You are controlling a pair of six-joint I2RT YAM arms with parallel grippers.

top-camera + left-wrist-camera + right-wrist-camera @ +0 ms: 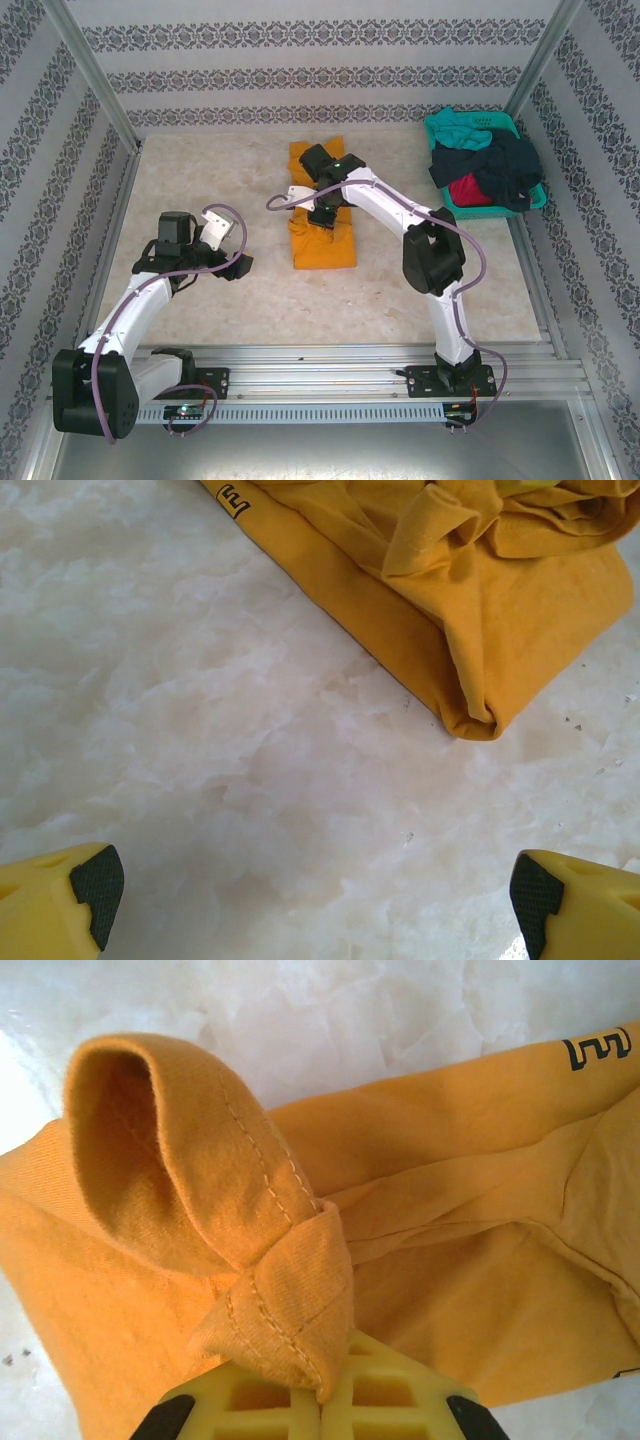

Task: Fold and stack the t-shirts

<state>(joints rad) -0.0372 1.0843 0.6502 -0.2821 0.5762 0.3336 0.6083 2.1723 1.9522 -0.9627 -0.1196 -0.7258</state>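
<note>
T-shirt [450, 1210] orange-yellow, folded narrow, stitched hem bunched.

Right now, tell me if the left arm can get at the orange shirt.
Probably yes: the open left gripper hangs over the table beside a folded corner of the shirt, with nothing between them.

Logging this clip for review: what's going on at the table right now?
The right gripper is shut on a stitched hem of the orange-yellow cloth t-shirt, which lies partly folded into a strip mid-table. The left gripper hangs open above the bare pale table beside it. Teal, dark navy and red shirts sit heaped in the teal plastic basket at the far right corner.
</note>
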